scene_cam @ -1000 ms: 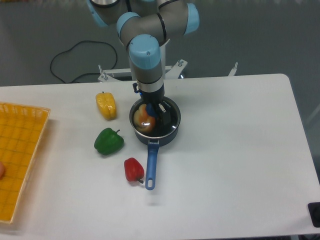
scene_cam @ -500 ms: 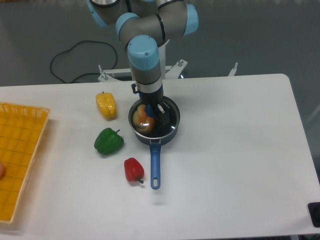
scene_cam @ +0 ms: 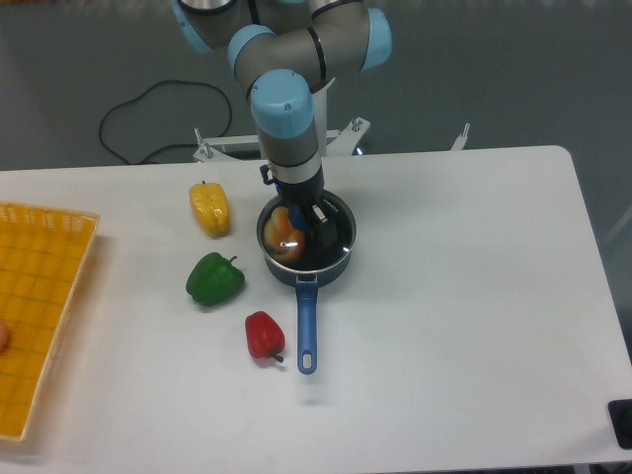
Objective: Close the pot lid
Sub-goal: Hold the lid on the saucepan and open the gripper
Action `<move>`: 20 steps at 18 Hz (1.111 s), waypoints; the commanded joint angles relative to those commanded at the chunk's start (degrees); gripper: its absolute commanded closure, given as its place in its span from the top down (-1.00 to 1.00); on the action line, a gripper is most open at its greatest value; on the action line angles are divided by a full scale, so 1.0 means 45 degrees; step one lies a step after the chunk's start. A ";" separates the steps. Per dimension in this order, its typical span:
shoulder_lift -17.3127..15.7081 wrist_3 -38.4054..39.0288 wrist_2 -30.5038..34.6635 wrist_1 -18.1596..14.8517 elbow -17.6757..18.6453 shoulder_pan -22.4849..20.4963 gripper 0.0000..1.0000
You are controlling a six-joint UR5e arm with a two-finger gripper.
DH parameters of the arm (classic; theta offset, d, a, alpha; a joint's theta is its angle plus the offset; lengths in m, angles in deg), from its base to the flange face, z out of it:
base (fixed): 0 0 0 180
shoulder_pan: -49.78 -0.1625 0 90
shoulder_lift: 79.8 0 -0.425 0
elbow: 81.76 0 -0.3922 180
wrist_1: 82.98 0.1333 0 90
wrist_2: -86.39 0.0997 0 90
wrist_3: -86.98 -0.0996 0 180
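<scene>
Standing on the white table (scene_cam: 464,296), just right of centre-left: the pot (scene_cam: 305,239), a small dark saucepan, long blue handle (scene_cam: 306,324) pointing toward the near edge. Lying flat across its mouth: the lid (scene_cam: 331,242), clear glass with a thin metal rim, an orange-yellow object visible through it on the left half of the pan. Coming straight down from above over the pan: the end effector (scene_cam: 301,215), hung from a grey arm with pale blue joint caps, its tip at the middle of the glass where a bit of blue knob shows. Cannot tell whether clenched on the knob or released, the wrist hiding the fingertips.

Resting left of the pan, apart from it: a yellow bell pepper (scene_cam: 209,208). Lower down, a green bell pepper (scene_cam: 214,279), near the pan's left side. Just beside the handle, on its left: a red bell pepper (scene_cam: 264,335). Sitting at the far left edge, partly out of view: a yellow-orange mesh tray (scene_cam: 30,306). Trailing on the grey floor behind the table: a black cable (scene_cam: 148,109).
</scene>
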 joint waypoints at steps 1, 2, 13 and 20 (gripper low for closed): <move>0.0000 0.0000 0.0000 0.0000 0.0019 0.0000 0.13; -0.0019 0.0000 0.0000 0.0000 0.0020 0.0000 0.13; 0.0020 0.0020 0.0020 0.0000 0.0039 0.0098 0.49; 0.0078 -0.0019 0.0156 -0.0020 -0.0136 0.0078 1.00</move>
